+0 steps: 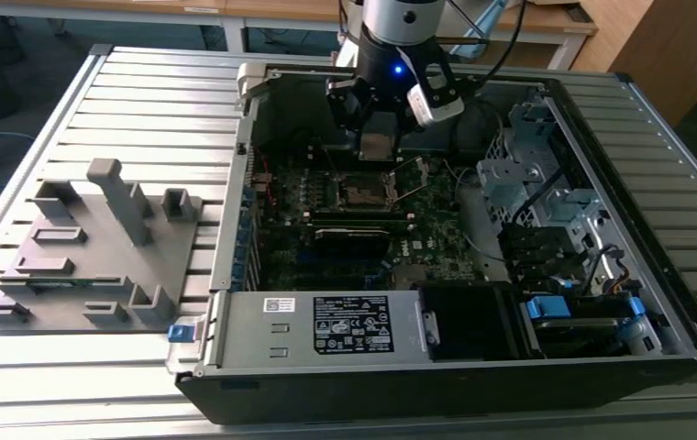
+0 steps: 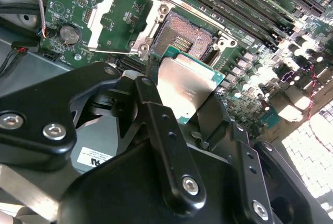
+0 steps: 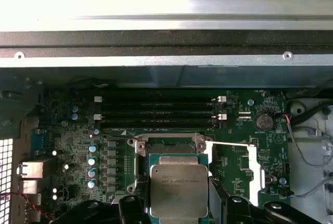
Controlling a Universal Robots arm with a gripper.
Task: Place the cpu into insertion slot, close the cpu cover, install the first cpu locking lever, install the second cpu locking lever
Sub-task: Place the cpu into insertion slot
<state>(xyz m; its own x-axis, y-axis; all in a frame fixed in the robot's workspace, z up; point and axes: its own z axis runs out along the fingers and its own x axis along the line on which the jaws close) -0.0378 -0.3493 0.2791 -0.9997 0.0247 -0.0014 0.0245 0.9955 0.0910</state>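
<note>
Print in view, none of it clear enough for me to read
Black label (image 1: 352, 324) with white print and symbols on the power supply box (image 1: 263, 341), small white sticker (image 1: 280, 304) beside it, both too small for me; cpu (image 3: 178, 190) top has faint engraved lines, illegible; white silk-screen marks on the motherboard (image 3: 237, 107) near the coin cell (image 3: 264, 121), unreadable; half-hidden sticker (image 2: 96, 157) in the second wrist view, print too blurred

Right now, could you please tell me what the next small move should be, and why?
Probably lower the silver-grey square cpu, held in the black fingers, toward the dark square insertion slot: the slot lies empty and its silver metal cover frame stands open.
</note>
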